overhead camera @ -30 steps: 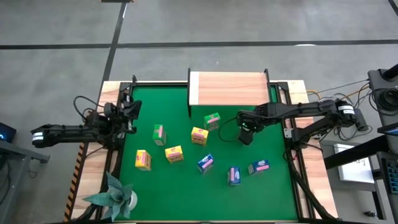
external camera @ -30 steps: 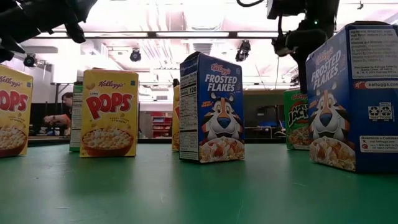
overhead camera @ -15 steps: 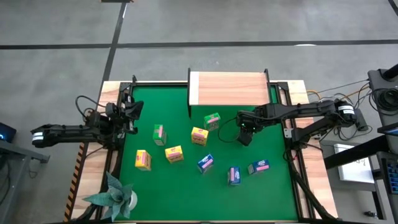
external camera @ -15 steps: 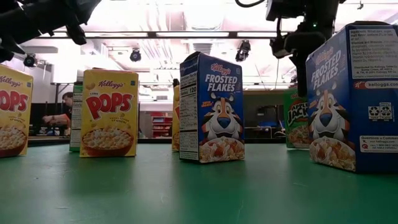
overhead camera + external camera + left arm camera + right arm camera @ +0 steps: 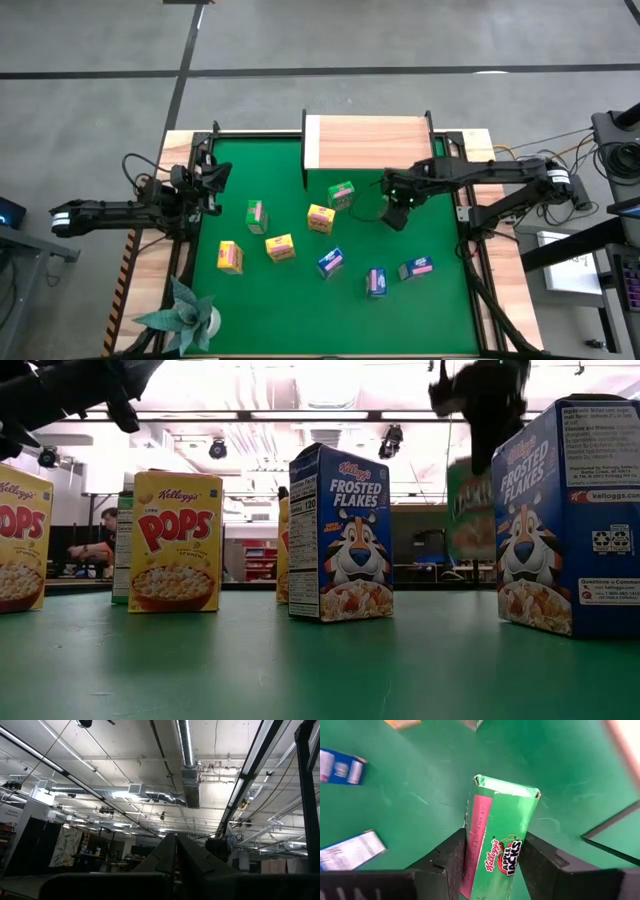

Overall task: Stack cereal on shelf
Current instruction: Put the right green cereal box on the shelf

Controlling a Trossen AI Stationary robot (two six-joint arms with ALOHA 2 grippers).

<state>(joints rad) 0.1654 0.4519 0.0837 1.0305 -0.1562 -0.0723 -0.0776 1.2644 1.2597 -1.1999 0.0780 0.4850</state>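
My right gripper [image 5: 490, 865] jaws grasp a green Apple Jacks cardboard cereal box [image 5: 497, 842] off the green mat [image 5: 420, 795]; left gripper [image 5: 175, 855] jaws clenched, empty.

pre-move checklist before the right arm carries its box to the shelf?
1. Grip: right gripper shut on the green Apple Jacks box, fingers on both sides: ok.
2. Box lifted off the mat: ok, low view shows it raised.
3. Shelf top bare of boxes: ok.
4. Green box standing near the shelf's front: cannot tell if it clears the path.
5. Left gripper parked at the mat's left edge, shut: ok.
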